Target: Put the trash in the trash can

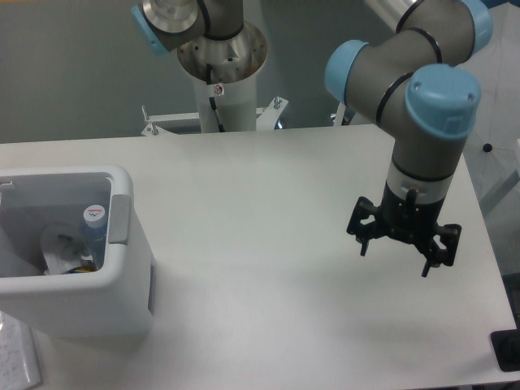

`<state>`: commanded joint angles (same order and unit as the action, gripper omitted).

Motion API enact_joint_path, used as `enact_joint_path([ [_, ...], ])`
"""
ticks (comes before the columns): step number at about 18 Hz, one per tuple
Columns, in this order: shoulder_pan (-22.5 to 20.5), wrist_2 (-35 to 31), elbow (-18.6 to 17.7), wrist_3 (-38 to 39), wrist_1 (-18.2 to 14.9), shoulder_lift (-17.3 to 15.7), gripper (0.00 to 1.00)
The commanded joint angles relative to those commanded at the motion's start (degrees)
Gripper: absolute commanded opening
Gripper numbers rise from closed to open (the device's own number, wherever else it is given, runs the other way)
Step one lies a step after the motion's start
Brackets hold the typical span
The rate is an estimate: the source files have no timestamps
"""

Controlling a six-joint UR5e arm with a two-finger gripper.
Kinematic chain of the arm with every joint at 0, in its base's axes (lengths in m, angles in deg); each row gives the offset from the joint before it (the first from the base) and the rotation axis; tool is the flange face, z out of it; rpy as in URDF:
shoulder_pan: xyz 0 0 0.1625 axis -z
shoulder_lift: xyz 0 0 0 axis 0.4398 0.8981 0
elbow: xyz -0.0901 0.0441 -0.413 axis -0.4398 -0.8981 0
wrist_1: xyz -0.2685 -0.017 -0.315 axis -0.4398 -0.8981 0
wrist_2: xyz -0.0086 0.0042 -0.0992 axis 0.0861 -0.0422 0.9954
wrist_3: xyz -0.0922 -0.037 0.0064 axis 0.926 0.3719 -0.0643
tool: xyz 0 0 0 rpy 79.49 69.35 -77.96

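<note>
A white table (pixel 244 203) fills most of the view, with a grey wall behind it. A grey and blue robot arm (pixel 422 106) reaches over the table's right side. At the near left stands a pale bin (pixel 122 268). Inside it lie a clear bottle (pixel 94 231) with a white cap and a crumpled wrapper (pixel 58 250). The gripper (pixel 393 257) hangs above the table, fingers spread, holding nothing, well apart from the bin.
</note>
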<state>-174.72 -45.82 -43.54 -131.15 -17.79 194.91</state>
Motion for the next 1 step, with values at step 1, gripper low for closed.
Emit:
enact_joint_path([
  [1,0.0,0.0,-0.26,0.26,0.09,0.0,1.0],
])
